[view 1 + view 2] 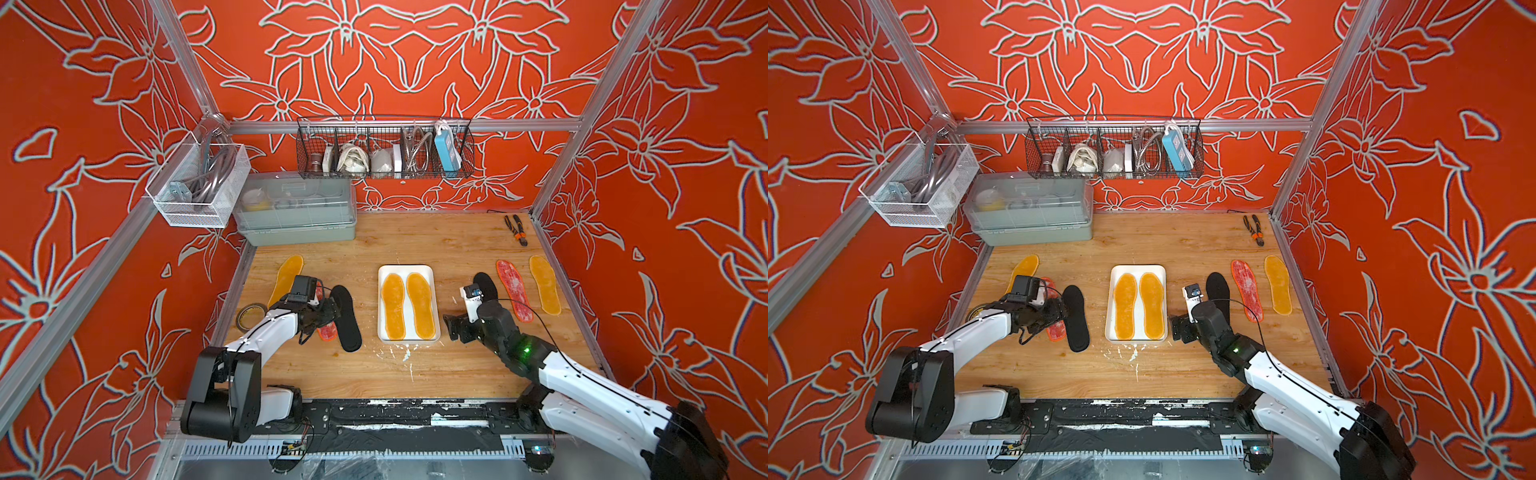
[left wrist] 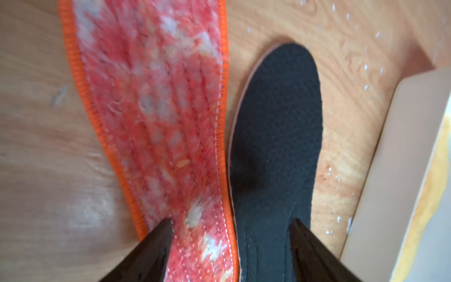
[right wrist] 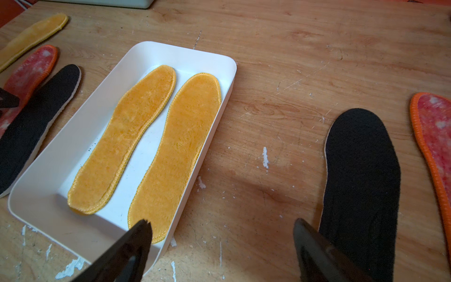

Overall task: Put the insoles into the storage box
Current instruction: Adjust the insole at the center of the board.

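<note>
Two amber insoles (image 1: 393,305) lie in the box (image 1: 405,269); six more wait on the bench (image 1: 415,374), three on its left, three on its right. The left claw (image 2: 231,221), open and empty, hangs over the left red insole (image 2: 158,109) and black insole (image 2: 278,122); the right claw (image 3: 221,220), open and empty, is near the box

Table (image 1: 415,374): storage box (image 1: 405,269), insoles (image 1: 544,284), pliers (image 1: 516,230), tape (image 1: 252,306), container (image 1: 299,237).

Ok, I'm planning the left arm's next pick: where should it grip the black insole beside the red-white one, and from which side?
Probably the long edge facing the storage box: the black insole lies flat, bare table borders that edge, while its other edge runs close beside the red-white insole. Come down from above on the box side; the open left tool sits over both insoles.
</note>
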Controlling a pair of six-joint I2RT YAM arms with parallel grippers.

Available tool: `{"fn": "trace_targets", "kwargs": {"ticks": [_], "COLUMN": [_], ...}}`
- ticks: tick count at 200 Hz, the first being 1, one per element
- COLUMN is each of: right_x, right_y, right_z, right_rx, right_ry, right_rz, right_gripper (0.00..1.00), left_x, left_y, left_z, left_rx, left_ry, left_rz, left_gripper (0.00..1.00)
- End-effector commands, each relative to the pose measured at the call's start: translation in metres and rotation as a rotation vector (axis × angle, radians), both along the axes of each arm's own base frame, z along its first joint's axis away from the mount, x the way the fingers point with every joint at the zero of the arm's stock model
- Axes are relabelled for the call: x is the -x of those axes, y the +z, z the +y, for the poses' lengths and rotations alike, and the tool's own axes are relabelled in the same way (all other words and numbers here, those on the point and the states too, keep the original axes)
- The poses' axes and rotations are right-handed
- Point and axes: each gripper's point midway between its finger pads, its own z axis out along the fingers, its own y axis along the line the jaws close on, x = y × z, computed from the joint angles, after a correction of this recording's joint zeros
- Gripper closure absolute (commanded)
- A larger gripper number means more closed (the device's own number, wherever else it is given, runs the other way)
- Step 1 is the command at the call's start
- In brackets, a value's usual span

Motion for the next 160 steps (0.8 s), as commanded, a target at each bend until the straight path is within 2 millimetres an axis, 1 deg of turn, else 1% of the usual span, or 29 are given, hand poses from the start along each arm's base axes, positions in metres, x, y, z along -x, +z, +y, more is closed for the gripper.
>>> {"fn": "trace_targets", "kwargs": {"ticks": [1,33,51,66,85,94,96,99,115,127,143,144,147,160], "right_x": [0.002,0.002,0.002,0.001,0.001,0.000,0.000,0.000,0.000,0.000,0.000,0.000,0.000,0.000], "right_y": [-0.005,-0.005,-0.005,-0.007,-0.008,-0.009,-0.009,-0.009,-0.009,-0.010,-0.010,-0.010,-0.010,-0.011], "right_z": [-0.006,-0.006,-0.005,-0.004,-0.003,-0.003,-0.003,-0.002,-0.001,0.000,0.001,0.001,0.002,0.003], "right_rx": [0.006,0.005,0.004,0.009,0.015,0.019,0.020,0.020,0.019,0.021,0.022,0.022,0.020,0.022], "right_ry": [-0.023,-0.023,-0.019,-0.017,-0.016,-0.014,-0.014,-0.011,-0.006,-0.001,0.004,0.004,0.007,0.010], "right_rz": [0.000,-0.001,0.000,0.004,0.010,0.012,0.014,0.015,0.015,0.015,0.019,0.018,0.019,0.024], "right_gripper": [0.07,0.07,0.07,0.07,0.07,0.08,0.08,0.08,0.08,0.08,0.08,0.08,0.08,0.08], "left_x": [0.014,0.015,0.016,0.014,0.012,0.012,0.012,0.011,0.011,0.012,0.012,0.012,0.012,0.010], "left_y": [-0.007,0.012,0.024,0.034,0.048,0.049,0.055,0.058,0.064,0.063,0.057,0.052,0.047,0.038], "left_z": [0.012,0.033,0.040,0.037,0.025,0.019,0.016,0.014,0.000,-0.006,-0.012,-0.012,-0.013,-0.021], "left_rx": [0.005,-0.097,-0.138,-0.130,-0.098,-0.079,-0.072,-0.063,-0.043,-0.060,-0.058,-0.057,-0.053,-0.023], "left_ry": [0.064,0.128,0.142,0.114,0.062,0.046,0.042,0.036,0.004,-0.016,-0.023,-0.025,-0.028,-0.037], "left_rz": [0.032,-0.017,-0.056,-0.100,-0.163,-0.173,-0.200,-0.214,-0.231,-0.217,-0.205,-0.190,-0.173,-0.154], "left_gripper": [0.23,0.23,0.23,0.23,0.26,0.28,0.29,0.29,0.33,0.33,0.32,0.32,0.32,0.32]}}
